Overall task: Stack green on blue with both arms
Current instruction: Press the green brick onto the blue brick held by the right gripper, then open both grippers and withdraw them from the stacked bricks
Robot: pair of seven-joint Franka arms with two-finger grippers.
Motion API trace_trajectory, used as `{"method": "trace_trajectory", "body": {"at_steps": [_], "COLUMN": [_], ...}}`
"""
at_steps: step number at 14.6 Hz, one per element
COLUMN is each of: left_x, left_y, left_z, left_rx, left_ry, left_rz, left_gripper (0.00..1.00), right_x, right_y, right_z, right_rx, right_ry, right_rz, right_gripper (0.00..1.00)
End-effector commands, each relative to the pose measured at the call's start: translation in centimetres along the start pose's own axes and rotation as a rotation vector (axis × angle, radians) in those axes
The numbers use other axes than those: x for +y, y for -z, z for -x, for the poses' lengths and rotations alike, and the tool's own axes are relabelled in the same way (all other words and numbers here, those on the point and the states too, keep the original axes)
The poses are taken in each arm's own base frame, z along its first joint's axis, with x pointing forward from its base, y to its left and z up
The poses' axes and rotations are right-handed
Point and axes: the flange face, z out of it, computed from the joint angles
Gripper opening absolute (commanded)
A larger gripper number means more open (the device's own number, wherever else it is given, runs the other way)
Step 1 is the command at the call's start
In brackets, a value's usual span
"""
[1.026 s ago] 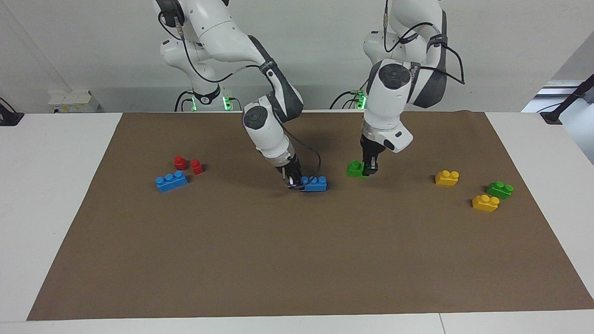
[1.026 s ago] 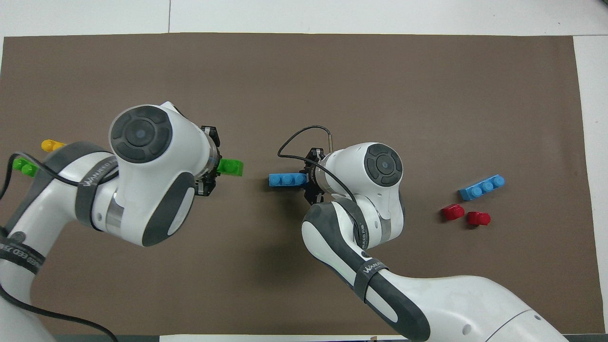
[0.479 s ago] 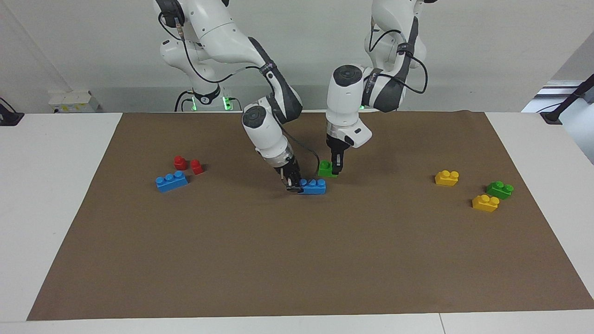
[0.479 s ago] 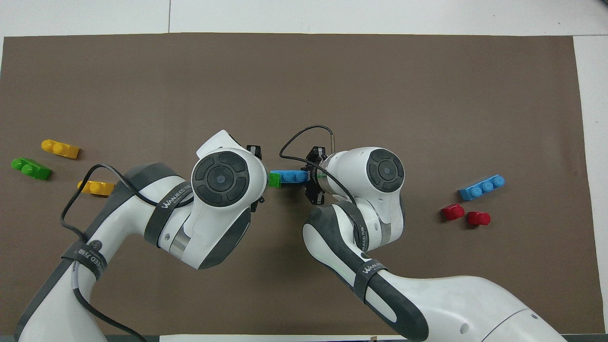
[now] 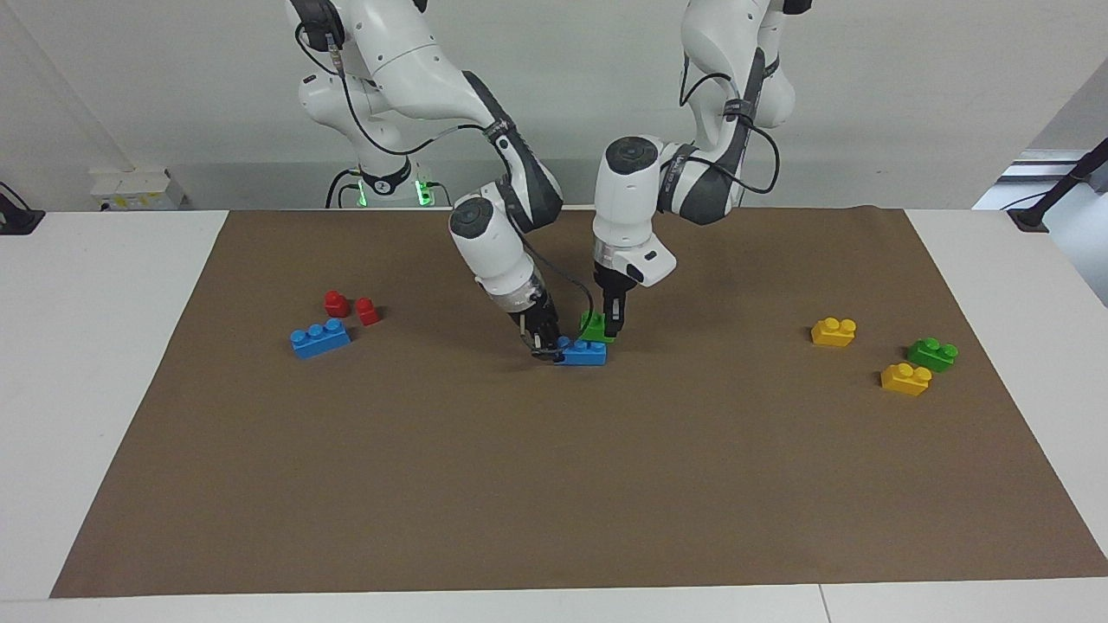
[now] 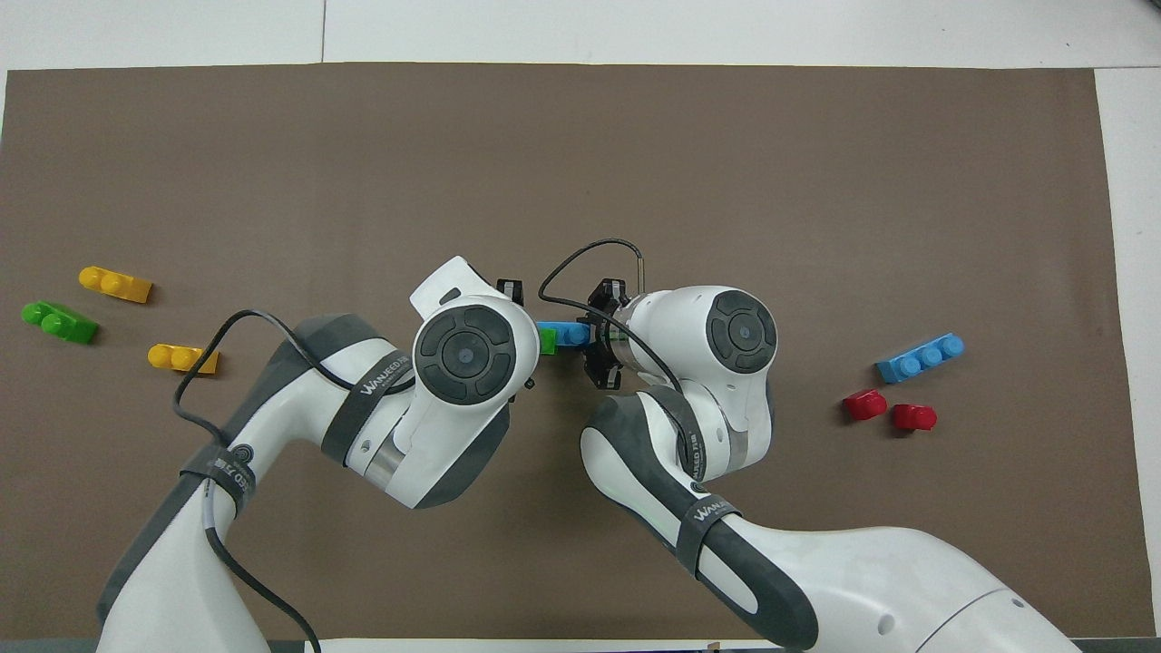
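Note:
My right gripper [image 5: 545, 344] is shut on one end of a blue three-stud brick [image 5: 583, 353] that rests on the brown mat near the table's middle. My left gripper [image 5: 613, 325] is shut on a small green brick [image 5: 594, 327] and holds it just over the blue brick's end toward the left arm's side; I cannot tell whether they touch. In the overhead view the green brick [image 6: 548, 340] overlaps the blue brick [image 6: 572, 334], and the left wrist hides most of the green one. The right gripper [image 6: 597, 349] shows beside the blue brick.
A second blue brick [image 5: 320, 337] and two red bricks [image 5: 336, 303] lie toward the right arm's end. Two yellow bricks [image 5: 834, 331] [image 5: 905, 379] and a second green brick [image 5: 932, 353] lie toward the left arm's end. The brown mat [image 5: 554, 484] covers the table.
My left gripper carried the green brick across the mat to over the blue brick. The right gripper stayed shut on the blue brick, which barely shifted.

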Motion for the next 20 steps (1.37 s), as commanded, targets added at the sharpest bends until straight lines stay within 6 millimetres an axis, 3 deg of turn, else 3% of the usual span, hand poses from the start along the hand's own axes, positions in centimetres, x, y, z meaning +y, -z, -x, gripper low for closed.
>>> {"method": "trace_trajectory", "body": {"at_steps": [1, 9, 14, 15, 16, 18, 19, 20], "left_x": [-0.1, 0.4, 0.7, 0.8, 0.9, 1.7, 2.2, 2.7], "left_y": [-0.9, -2.4, -2.6, -2.5, -2.2, -1.0, -0.2, 0.7], "left_z": [1.0, 2.1, 1.6, 1.5, 1.3, -0.2, -1.1, -2.1], "left_rx": [0.027, 0.039, 0.066, 0.07, 0.069, 0.068, 0.068, 0.065], "left_ry": [0.024, 0.033, 0.0, -0.007, -0.011, -0.028, -0.036, -0.036], "left_rz": [0.037, 0.043, 0.059, 0.063, 0.067, 0.077, 0.086, 0.096], "left_gripper": [0.0, 0.0, 0.0, 0.34, 0.99, 1.0, 1.0, 1.0], "right_x": [0.4, 0.5, 0.4, 0.3, 0.3, 0.0, 0.0, 0.0], "right_y": [-0.5, -0.6, -0.5, -0.5, -0.5, -0.3, -0.3, -0.3], "right_z": [-1.1, -1.0, -1.0, -1.1, -1.2, -1.2, -1.2, -1.1], "right_rx": [0.007, 0.007, 0.006, 0.006, 0.005, -0.008, -0.008, -0.009], "right_ry": [-0.026, -0.026, -0.029, -0.03, -0.036, -0.056, -0.055, -0.055], "right_rz": [-0.007, -0.007, -0.008, -0.007, -0.007, -0.007, -0.007, -0.008], "right_gripper": [0.0, 0.0, 0.0, 0.24, 0.45, 0.73, 0.79, 0.92]}}
